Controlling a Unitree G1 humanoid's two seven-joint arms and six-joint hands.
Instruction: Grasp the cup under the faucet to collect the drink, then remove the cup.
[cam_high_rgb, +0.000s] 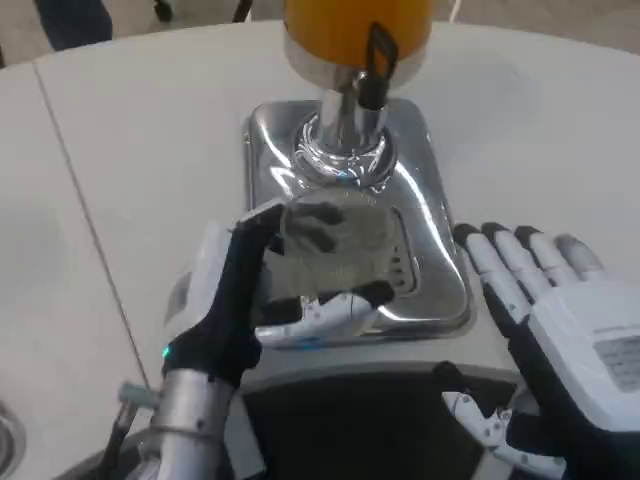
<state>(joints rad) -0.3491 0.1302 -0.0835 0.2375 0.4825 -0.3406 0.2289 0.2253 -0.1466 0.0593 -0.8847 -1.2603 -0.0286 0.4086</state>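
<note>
A clear plastic cup (335, 240) is held above the chrome drip tray (425, 190) of the drink dispenser, just in front of the faucet. My left hand (250, 300) wraps around the cup from the left, thumb in front and fingers behind it. Above stands the orange drink tank (350, 25) with its black tap lever (377, 62) and chrome neck (343, 135). My right hand (555, 320) lies to the right of the tray, fingers spread and holding nothing. I cannot tell whether there is liquid in the cup.
The dispenser stands on a white round table (130, 130) with a seam running along the left. A dark edge of my body (360, 420) fills the bottom middle. Bare table lies to the left and to the far right.
</note>
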